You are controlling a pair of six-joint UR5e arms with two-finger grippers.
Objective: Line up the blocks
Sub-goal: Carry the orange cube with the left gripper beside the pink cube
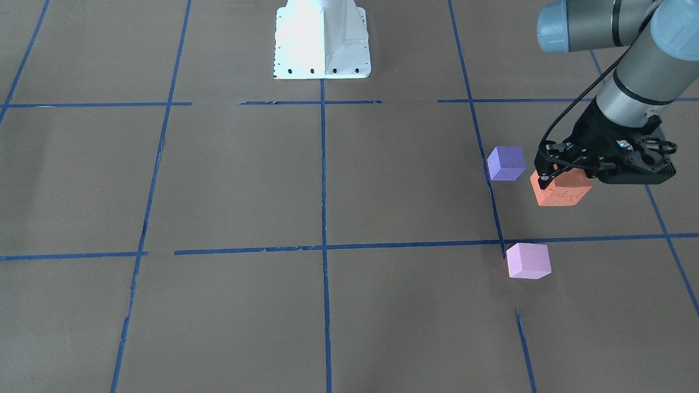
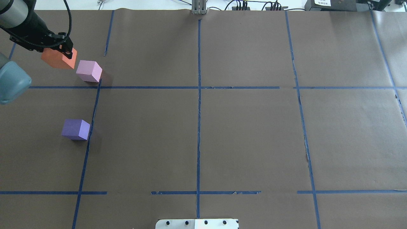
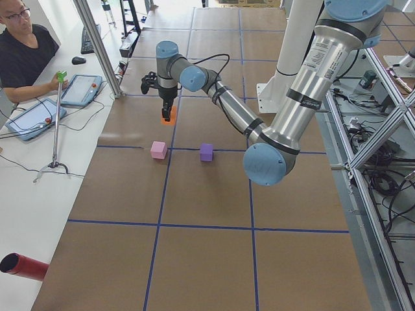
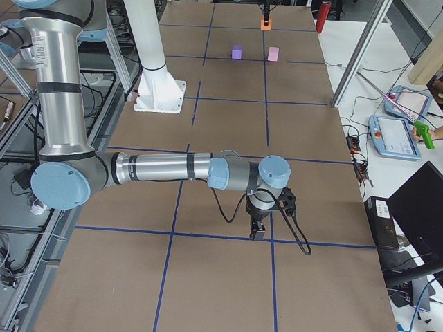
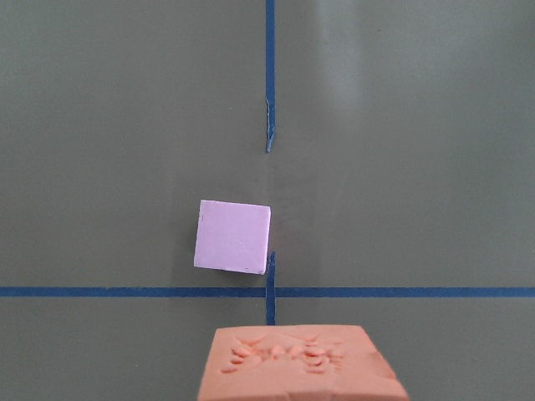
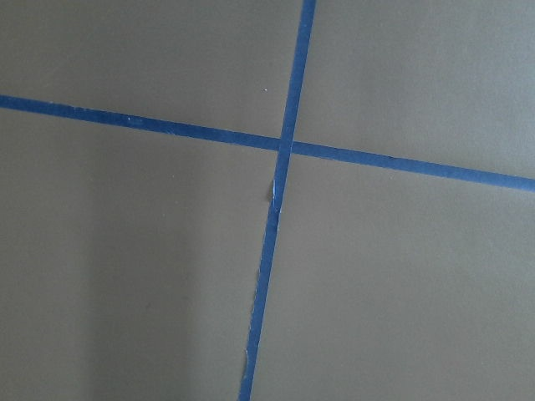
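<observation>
Far over on the robot's left side of a brown tabletop (image 1: 246,180) marked into squares by blue tape lines (image 1: 323,191), the left arm's black tool (image 1: 568,176) is clamped on the orange block (image 1: 562,192), one finger at each side. The block appears lifted clear of the surface, and it sits outward of the other two blocks, toward the tabletop's left end. The purple block (image 1: 506,162) rests on the tabletop nearer the robot's base, against a tape line. The pale pink block (image 1: 528,261) rests farther from the base, at a crossing of tape lines, well apart from the purple one. In the left wrist view the orange block fills the bottom edge, its top face dented, with the pink block below and beyond it. The right arm's tool (image 4: 259,232) points down over a tape crossing toward the tabletop's right end; whether its fingers are apart or together cannot be told
</observation>
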